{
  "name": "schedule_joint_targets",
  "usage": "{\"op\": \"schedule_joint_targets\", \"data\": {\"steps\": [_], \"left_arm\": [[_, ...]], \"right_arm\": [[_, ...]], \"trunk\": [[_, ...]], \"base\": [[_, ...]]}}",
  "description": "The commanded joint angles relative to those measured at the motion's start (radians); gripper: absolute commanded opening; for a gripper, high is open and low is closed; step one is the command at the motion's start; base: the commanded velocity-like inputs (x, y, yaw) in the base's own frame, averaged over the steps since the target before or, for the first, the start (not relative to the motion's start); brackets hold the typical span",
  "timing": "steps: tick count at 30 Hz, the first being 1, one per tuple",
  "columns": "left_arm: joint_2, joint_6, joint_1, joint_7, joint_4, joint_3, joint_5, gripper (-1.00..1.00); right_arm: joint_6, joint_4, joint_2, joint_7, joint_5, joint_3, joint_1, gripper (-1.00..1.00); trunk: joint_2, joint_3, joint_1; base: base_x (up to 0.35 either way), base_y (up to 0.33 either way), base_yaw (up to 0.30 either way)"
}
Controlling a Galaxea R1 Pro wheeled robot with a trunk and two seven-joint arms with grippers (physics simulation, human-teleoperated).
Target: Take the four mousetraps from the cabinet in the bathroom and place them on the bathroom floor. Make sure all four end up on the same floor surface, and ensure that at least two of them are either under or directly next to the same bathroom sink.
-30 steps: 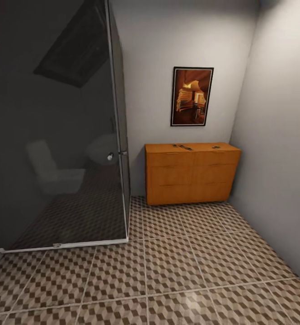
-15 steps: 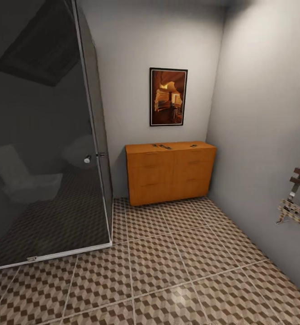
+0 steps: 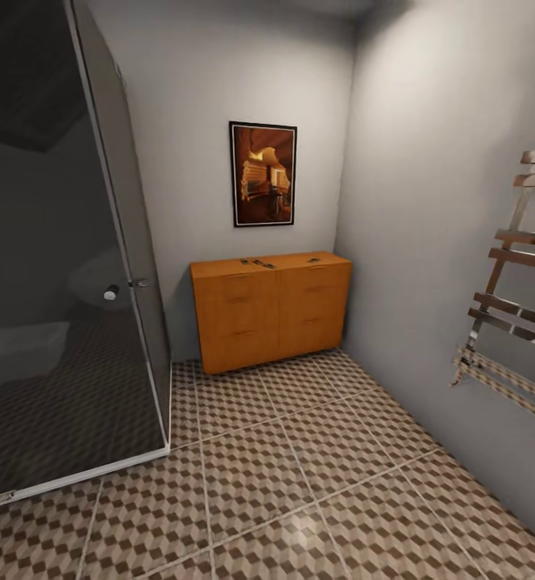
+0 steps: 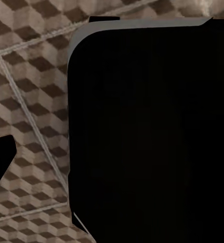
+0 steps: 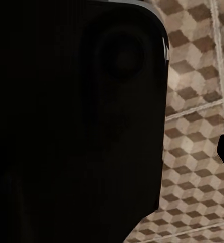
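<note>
Cabinet [image 3: 270, 310] frame centre, against back wall; small dark mousetraps [image 3: 257, 263] on top. Shower glass [image 3: 58, 242] left, towel rail [image 3: 513, 282] right. Patterned floor [image 3: 300, 483] below. Jaws: cannot tell.

one cabinet [image 3: 271, 310], one framed picture [image 3: 263, 174]

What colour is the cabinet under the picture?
Orange-brown wood; the cabinet shows best in the head view.

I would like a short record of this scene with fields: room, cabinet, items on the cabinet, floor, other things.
room: bathroom corner with grey walls
cabinet: orange-brown cabinet against the far wall, drawers shut
items on cabinet: small dark mousetraps on top; exact count unclear
floor: cube-pattern bathroom floor
other things: dark glass shower enclosure at left, framed picture above the cabinet, chrome towel rail at right
</note>
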Motion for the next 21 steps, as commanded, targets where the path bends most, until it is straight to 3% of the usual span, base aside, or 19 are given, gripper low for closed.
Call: {"op": "schedule_joint_targets", "data": {"steps": [1, 21], "left_arm": [[0.000, -0.001, 0.000, 0.001, -0.001, 0.000, 0.003, 1.00], [0.001, 0.006, 0.000, 0.001, 0.000, 0.001, 0.007, 1.00]], "right_arm": [[-0.003, 0.000, 0.000, -0.002, -0.001, 0.000, 0.000, 1.00], [-0.004, 0.000, -0.001, -0.008, 0.000, 0.003, 0.000, 1.00]], "trunk": [[0.000, -0.001, 0.000], [0.000, 0.000, 0.000]], "base": [[0.236, -0.091, -0.070], [0.304, -0.019, -0.015]]}}
